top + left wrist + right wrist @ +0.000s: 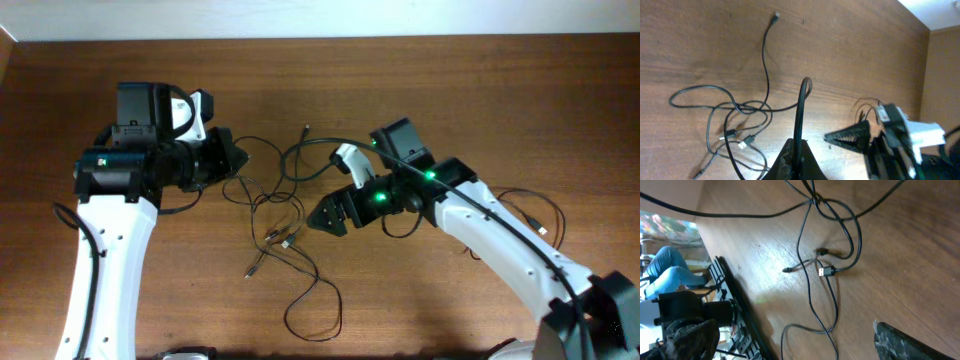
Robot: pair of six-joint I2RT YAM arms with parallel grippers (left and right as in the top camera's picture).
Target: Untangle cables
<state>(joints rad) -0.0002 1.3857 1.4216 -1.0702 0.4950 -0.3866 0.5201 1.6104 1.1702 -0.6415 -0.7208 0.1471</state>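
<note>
Pinching one strand tight, the left hand (pixel 240 159) likely anchors the cables (pixel 745 107) lying between both hands, while the right hand (pixel 316 220) hovers spread wide beside the tangle, ready to pull

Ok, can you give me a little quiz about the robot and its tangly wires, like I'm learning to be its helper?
1. True or false: the right gripper has its jaws wide open.
2. Pick one. The left gripper is shut on: A) one of the cables; B) a spoon; C) nothing at all.
3. Fill the gap: green lights glow on the ___ arm.

Key: 1 true; 2 A; 3 right.
</note>
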